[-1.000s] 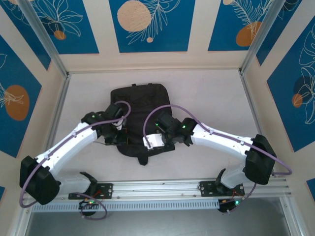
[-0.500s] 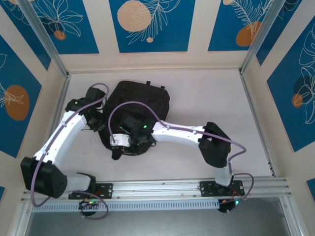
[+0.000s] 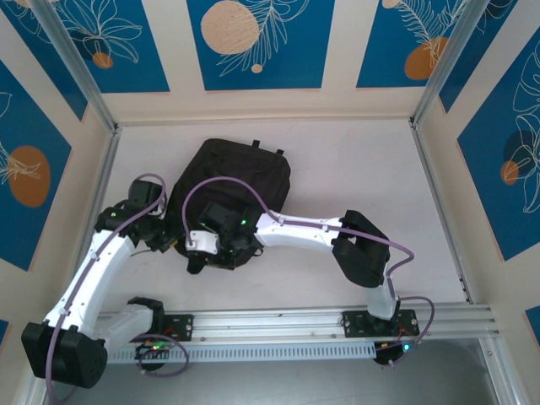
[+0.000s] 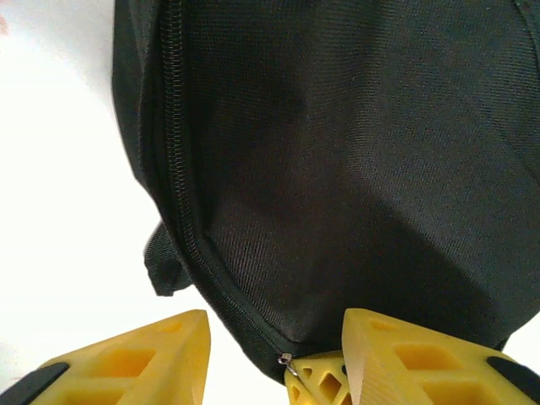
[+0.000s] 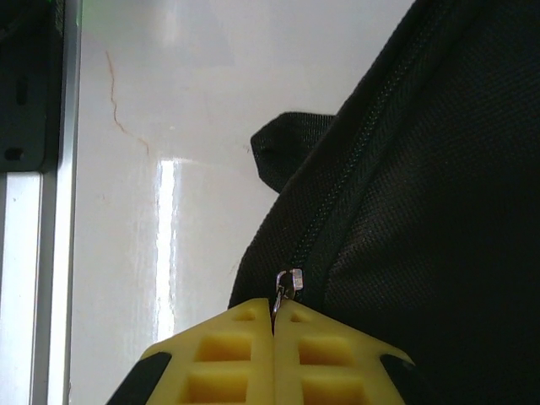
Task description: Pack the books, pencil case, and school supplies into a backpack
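1. The backpack (image 3: 240, 177) has slid left and turned on the table (image 3: 363, 169). A second ago it lay square in the middle; now it sits left of centre, tilted, its near corner toward us.
2. Along that near corner the zip (image 4: 173, 169) reads closed for the whole stretch we can see, with the pull (image 5: 285, 285) at the bottom end of the run.
3. The right fingers (image 5: 272, 337) are pressed fully together on that pull. The right arm (image 3: 304, 232) has swung across with the bag, so we judge the drag on the zip is what moved it.
4. The left fingers (image 3: 165, 240) were clamped a second ago. Now they stand partly apart just beside the bag's left edge, holding nothing, and the left arm (image 3: 93, 270) has drawn back toward its own side.
5. Our read: the left side has let go of its bracing hold because the zip run is finishing. No books, case or supplies lie out on the table, so the packing looks all but done.
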### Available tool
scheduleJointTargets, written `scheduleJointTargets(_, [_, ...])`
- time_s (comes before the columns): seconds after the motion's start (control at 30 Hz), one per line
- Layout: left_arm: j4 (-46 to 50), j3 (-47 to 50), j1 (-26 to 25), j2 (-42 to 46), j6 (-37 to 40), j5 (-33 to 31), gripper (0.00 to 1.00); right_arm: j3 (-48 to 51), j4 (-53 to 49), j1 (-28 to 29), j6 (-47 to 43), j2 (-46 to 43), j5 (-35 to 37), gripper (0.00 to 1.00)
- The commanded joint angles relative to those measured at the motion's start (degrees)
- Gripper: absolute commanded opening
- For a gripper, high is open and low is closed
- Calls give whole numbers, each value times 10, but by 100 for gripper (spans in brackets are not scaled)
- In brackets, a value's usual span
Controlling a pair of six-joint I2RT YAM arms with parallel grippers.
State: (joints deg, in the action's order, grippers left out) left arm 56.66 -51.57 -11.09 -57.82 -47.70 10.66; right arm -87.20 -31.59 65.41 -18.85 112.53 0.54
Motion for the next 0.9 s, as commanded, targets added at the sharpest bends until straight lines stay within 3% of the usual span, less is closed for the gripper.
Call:
scheduleJointTargets(0.0, [55, 29, 1, 2, -8, 32, 43, -8, 55, -3, 23, -11, 2, 0])
scheduleJointTargets(0.13, [80, 27, 25, 36, -2, 16, 45, -6, 58, -6, 23, -11, 7, 0])
scheduleJointTargets(0.27, [58, 15, 67, 68, 6, 65, 48, -8, 62, -11, 31, -9, 2, 0])
scheduleJointTargets(0.33, [37, 4, 70, 77, 10, 91, 50, -12, 60, -13, 37, -7, -2, 0])
scheduleJointTargets(0.53, [58, -24, 72, 90, 21, 56, 50, -5, 78, -38, 90, -17, -36, 0])
scheduleJointTargets(0.87, [29, 35, 84, 86, -11, 82, 49, 9, 96, -49, 118, -24, -70, 0])
